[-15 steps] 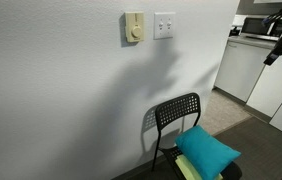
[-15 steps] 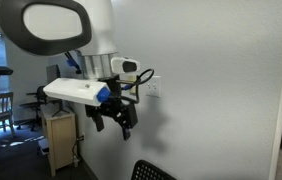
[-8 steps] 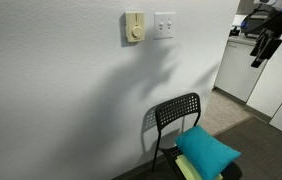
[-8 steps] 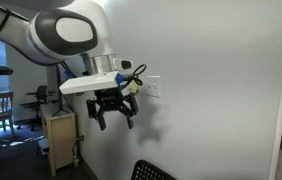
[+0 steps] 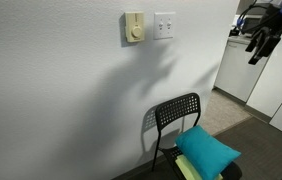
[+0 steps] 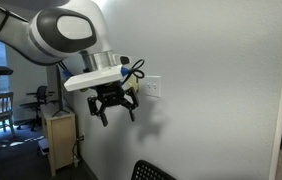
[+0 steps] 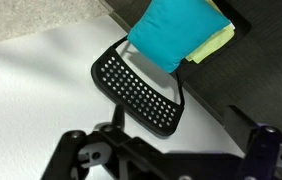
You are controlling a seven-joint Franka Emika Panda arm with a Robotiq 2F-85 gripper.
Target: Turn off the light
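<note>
Not yet done: the black gripper [image 6: 118,114], fingers spread and empty, hangs clear of the small white two-toggle wall switch plate [image 5: 164,25]; approach and press outstanding.

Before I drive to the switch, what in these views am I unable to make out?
- Small white two-toggle wall switch plate: too small in an exterior view to read toggle positions, and at an angle in an exterior view.
- Wrist view: the plate is out of frame; the black mesh chair, teal cushion and yellow-green cloth show.
- Gripper: fingers blurred, cut by the wrist view's bottom edge.
- Lamp: in no view.
</note>
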